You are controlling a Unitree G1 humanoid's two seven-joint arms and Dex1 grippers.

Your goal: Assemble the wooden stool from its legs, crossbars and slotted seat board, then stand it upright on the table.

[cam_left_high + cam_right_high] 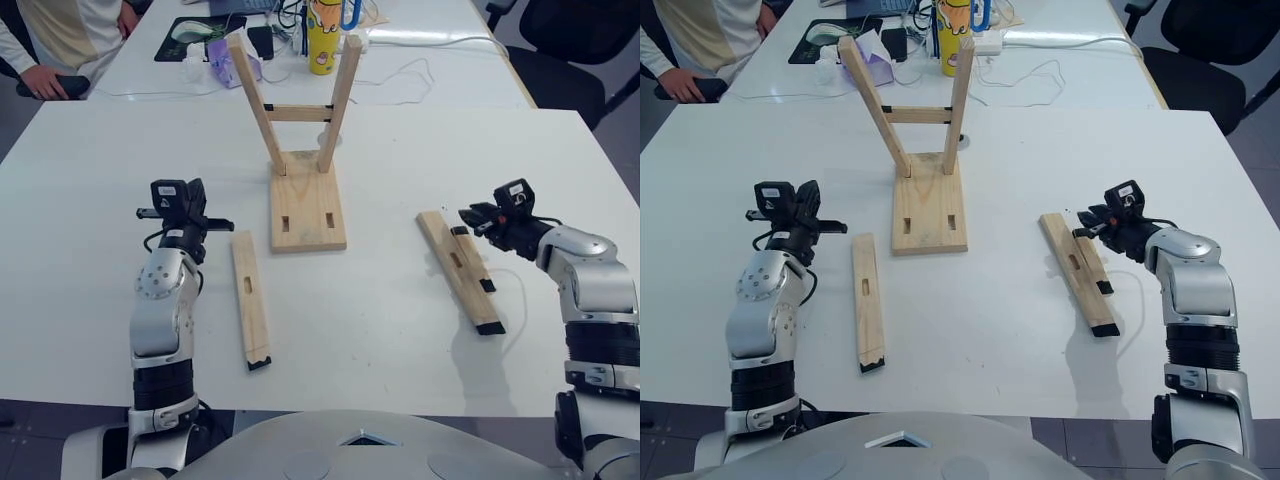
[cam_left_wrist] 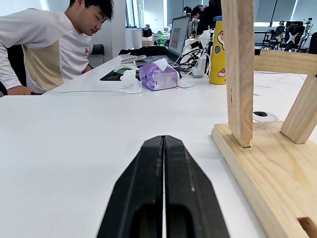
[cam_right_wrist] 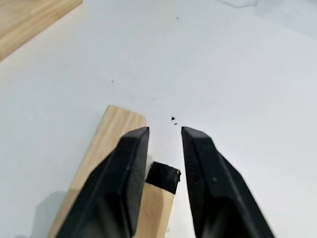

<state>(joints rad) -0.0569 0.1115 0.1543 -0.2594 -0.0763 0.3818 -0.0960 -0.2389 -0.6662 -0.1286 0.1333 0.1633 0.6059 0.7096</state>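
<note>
Seat board (image 1: 305,210) with two legs fitted, upper centre of bench (image 1: 380,330). Loose leg (image 1: 250,300) lower left. Left claw (image 2: 164,141) pressed closed, empty. Right claw (image 3: 164,131) narrowly parted over loose crossbar (image 3: 163,177), right side.

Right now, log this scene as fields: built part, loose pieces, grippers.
Built: slotted wooden seat board flat on white table, holding two upright wooden legs joined by fitted crossbar; two slots empty.
Loose left: long wooden leg, lying flat.
Loose right: second long leg with short black-tipped crossbar alongside.
Left gripper: shut, empty.
Right gripper: open, over short crossbar's end.
</note>
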